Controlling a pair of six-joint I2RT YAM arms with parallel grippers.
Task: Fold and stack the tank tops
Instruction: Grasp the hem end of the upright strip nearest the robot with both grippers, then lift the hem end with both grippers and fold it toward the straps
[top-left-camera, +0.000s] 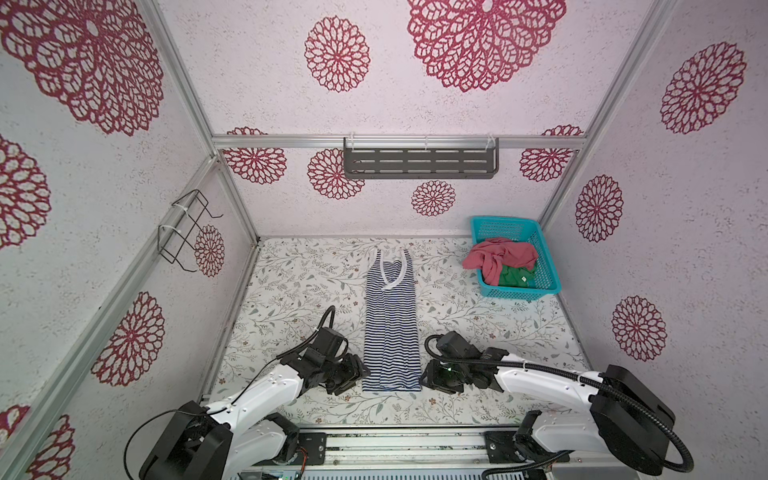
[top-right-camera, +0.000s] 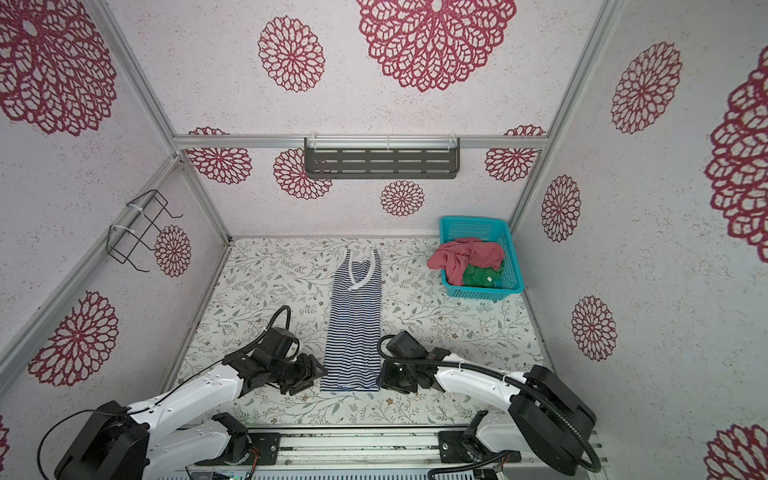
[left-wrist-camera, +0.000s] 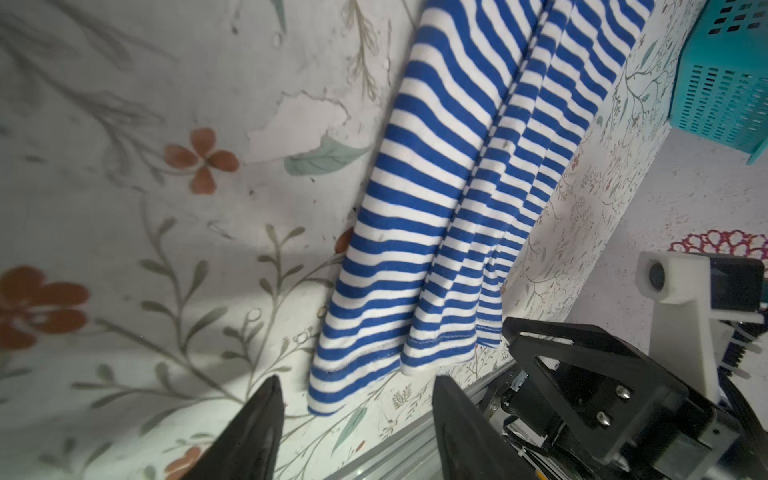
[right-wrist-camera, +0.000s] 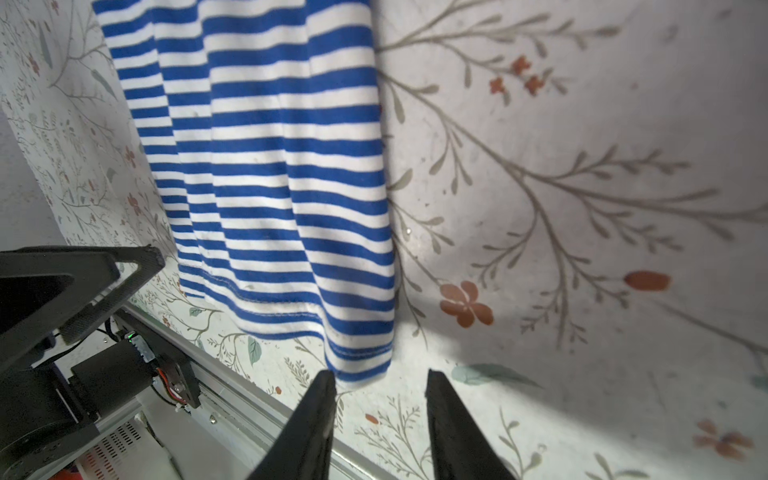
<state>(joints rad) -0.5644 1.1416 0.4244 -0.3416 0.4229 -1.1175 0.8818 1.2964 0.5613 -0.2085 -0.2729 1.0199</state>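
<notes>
The navy-and-white striped tank top (top-left-camera: 390, 324) (top-right-camera: 355, 328) lies on the floral table, folded lengthwise into a narrow strip with its straps at the far end. My left gripper (top-left-camera: 360, 371) (left-wrist-camera: 357, 382) is open at the hem's left corner, and the cloth (left-wrist-camera: 436, 208) lies just ahead of its fingertips. My right gripper (top-left-camera: 424, 376) (right-wrist-camera: 380, 374) is open at the hem's right corner (right-wrist-camera: 361, 365), and holds nothing. The pink tank top (top-left-camera: 503, 257) hangs over the rim of the teal basket (top-left-camera: 548, 286). The green tank top (top-left-camera: 515, 276) sits inside the basket.
The basket stands at the table's back right corner. A grey slotted shelf (top-left-camera: 419, 164) hangs on the back wall and a black wire rack (top-left-camera: 187, 228) on the left wall. An aluminium rail (top-left-camera: 399, 432) runs along the front edge, close behind both grippers.
</notes>
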